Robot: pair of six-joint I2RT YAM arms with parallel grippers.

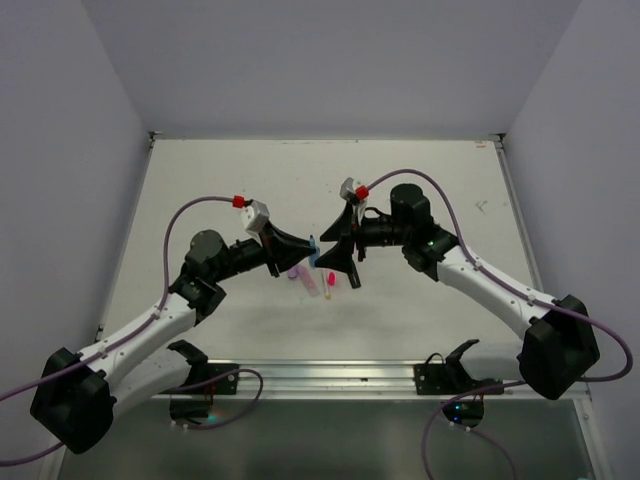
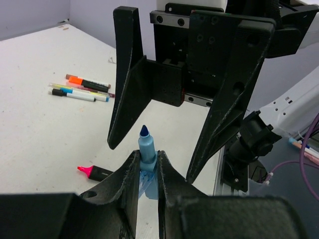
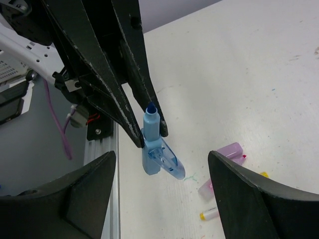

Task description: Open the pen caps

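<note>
Blue highlighter (image 2: 146, 148) base hidden, seemingly inside left pincer (image 2: 148, 158).

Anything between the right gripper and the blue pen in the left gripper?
Nothing visible. The blue pen, tip bare, sticks out of the left gripper; the open jaws of the right gripper flank it without touching.

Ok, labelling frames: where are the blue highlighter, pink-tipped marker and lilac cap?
blue highlighter (image 2: 146, 148), left wrist view, neck.
pink-tipped marker (image 2: 98, 173), left wrist view, barrel.
lilac cap (image 3: 230, 149), right wrist view, side.
</note>
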